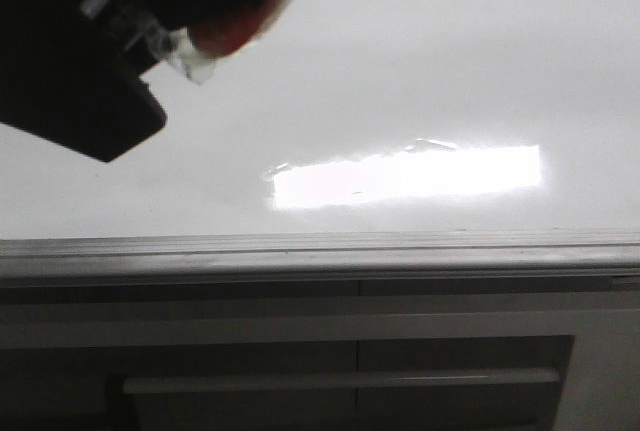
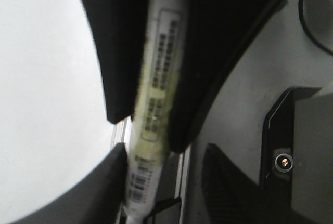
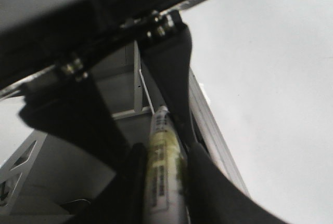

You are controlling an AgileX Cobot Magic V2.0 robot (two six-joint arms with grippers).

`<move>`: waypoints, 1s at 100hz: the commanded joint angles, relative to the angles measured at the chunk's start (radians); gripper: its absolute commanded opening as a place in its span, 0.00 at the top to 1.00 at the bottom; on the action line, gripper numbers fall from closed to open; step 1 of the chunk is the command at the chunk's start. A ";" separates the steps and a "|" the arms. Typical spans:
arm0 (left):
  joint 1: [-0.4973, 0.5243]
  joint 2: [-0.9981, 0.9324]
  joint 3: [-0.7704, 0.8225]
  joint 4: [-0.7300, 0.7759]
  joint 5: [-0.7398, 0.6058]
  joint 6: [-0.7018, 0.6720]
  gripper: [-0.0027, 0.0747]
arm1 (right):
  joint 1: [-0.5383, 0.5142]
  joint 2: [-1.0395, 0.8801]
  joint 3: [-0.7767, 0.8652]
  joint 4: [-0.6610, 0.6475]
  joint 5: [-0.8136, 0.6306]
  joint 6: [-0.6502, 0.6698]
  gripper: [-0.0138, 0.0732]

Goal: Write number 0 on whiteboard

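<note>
Fingers (image 2: 156, 78) tight around marker (image 2: 158, 99).

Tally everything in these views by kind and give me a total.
whiteboard: 1
marker: 1, apparently the same one in both wrist views
Grippers: 2, the left gripper and the right gripper
Total: 4
</note>
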 commanded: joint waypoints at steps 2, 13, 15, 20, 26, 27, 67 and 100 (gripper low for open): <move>-0.008 -0.062 -0.033 -0.056 -0.097 -0.070 0.38 | -0.032 -0.056 -0.003 0.011 -0.071 0.001 0.91; -0.008 -0.138 -0.031 -0.065 -0.122 -0.145 0.43 | -0.072 -0.128 0.057 0.011 -0.057 0.017 0.91; -0.008 -0.153 -0.031 -0.065 -0.128 -0.159 0.45 | -0.080 -0.147 0.072 0.011 -0.057 0.017 0.91; -0.008 -0.190 -0.025 -0.062 -0.146 -0.187 0.49 | -0.098 -0.194 0.105 0.011 -0.057 0.019 0.91; -0.008 -0.247 -0.002 -0.046 -0.194 -0.224 0.55 | -0.120 -0.250 0.145 0.011 -0.058 0.027 0.91; -0.008 -0.254 0.002 -0.042 -0.200 -0.229 0.55 | -0.123 -0.265 0.149 0.011 -0.058 0.028 0.91; -0.008 -0.522 0.358 0.139 -0.442 -0.560 0.99 | -0.213 -0.589 0.330 0.011 -0.057 0.076 0.91; -0.008 -0.538 0.391 0.139 -0.598 -0.560 0.99 | -0.216 -0.509 0.341 0.011 -0.328 0.076 0.91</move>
